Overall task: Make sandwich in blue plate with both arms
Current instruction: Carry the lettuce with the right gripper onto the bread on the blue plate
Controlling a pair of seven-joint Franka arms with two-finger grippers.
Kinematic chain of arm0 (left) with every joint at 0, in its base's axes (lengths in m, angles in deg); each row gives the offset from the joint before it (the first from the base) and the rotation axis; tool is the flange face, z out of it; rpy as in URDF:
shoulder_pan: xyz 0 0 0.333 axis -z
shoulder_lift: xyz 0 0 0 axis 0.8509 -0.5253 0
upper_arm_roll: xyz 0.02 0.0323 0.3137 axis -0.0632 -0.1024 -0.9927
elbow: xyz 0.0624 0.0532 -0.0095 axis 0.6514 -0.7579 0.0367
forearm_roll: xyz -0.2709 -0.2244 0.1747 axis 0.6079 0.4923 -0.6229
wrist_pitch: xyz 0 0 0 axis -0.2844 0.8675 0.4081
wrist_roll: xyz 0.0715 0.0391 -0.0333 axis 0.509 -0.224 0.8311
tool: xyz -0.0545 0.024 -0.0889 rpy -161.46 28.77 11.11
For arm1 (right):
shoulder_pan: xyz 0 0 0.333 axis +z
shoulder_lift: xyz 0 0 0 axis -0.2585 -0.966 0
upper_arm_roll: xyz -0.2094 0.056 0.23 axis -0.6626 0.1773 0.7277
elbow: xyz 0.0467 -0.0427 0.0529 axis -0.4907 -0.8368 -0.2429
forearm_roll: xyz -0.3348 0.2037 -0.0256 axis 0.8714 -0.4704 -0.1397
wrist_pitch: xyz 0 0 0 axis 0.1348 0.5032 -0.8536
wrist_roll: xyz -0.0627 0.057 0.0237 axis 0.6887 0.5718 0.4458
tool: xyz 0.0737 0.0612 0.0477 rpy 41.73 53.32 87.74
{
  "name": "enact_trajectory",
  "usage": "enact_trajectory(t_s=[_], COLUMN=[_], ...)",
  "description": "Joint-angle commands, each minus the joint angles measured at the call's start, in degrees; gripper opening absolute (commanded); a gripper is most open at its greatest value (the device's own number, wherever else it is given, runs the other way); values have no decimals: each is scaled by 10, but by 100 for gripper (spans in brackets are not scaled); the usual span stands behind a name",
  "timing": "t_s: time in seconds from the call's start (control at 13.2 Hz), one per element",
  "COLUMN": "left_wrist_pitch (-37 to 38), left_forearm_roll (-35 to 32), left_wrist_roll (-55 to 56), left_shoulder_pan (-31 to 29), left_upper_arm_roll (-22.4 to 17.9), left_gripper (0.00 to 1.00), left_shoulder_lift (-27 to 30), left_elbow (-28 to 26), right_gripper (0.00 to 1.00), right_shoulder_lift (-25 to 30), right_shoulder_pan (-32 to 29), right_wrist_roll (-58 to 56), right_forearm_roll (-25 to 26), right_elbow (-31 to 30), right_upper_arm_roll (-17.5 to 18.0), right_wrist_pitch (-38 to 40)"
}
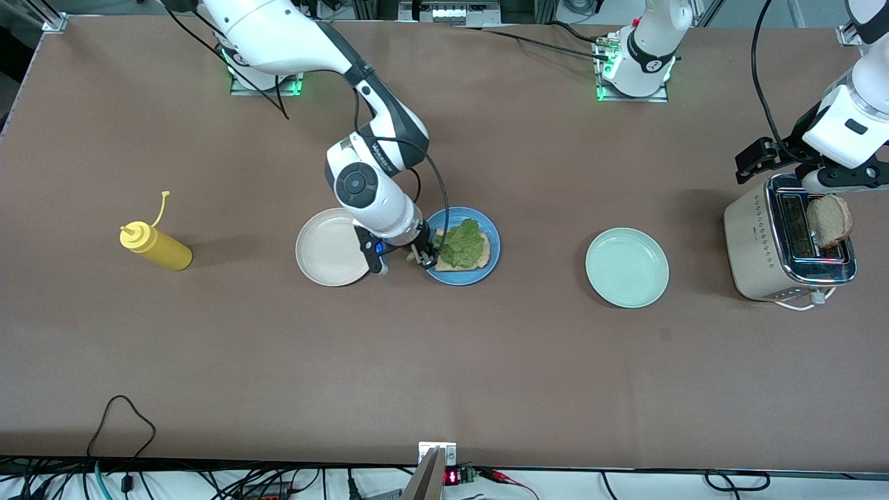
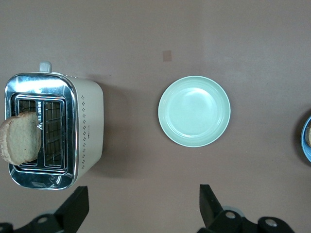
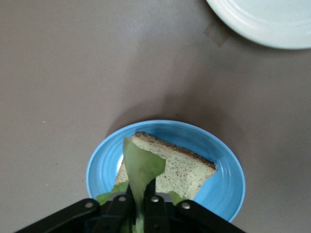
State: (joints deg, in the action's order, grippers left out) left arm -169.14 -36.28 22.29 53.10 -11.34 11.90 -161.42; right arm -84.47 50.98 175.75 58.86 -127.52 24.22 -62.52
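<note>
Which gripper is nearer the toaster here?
Left. The left gripper is high up near the toaster, where a bread slice sticks up. The right gripper is at the blue plate, pinching lettuce.

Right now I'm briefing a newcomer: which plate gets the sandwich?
Three plates sit in a row mid-table. The blue plate is the middle one, between the cream plate and the mint-green plate. Only it holds bread and lettuce.

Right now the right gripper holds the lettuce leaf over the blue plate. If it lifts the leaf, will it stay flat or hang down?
The lettuce leaf probably droops: it already bends limp from the right gripper. It looks thin, so likely light and easy to tear. Its ruffled edge may catch on the bread slice.
</note>
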Motion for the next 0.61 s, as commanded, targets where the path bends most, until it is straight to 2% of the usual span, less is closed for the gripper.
enact_trajectory(t_s=[0.0,0.15,0.23,0.3,0.38,0.53], left_wrist_pitch=[2,2,3,3,3,3], left_forearm_roll=[9,9,8,8,9,8], left_wrist_roll=[-2,-1,-1,-1,-1,-2], left_shoulder_pan=[-3,-4,-3,-3,-3,-3], left_upper_arm_roll=[1,1,1,2,2,3], left_gripper=[100,100,100,100,100,100], left_shoulder_lift=[11,11,11,11,11,11], left_elbow=[-7,-7,-7,-7,-7,-7], right_gripper=[47,72,76,97,100,100], right_shoulder_lift=[-16,-17,-16,-14,-11,-7], right_shoulder_pan=[17,16,13,11,10,0], right_wrist_roll=[24,22,19,17,11,-30], right_forearm_roll=[-8,-8,-8,-7,0,2], right_elbow=[17,17,17,18,18,18], right_upper_arm_roll=[-5,-5,-5,-6,-7,-10], right_wrist_pitch=[-11,-13,-12,-9,-6,12])
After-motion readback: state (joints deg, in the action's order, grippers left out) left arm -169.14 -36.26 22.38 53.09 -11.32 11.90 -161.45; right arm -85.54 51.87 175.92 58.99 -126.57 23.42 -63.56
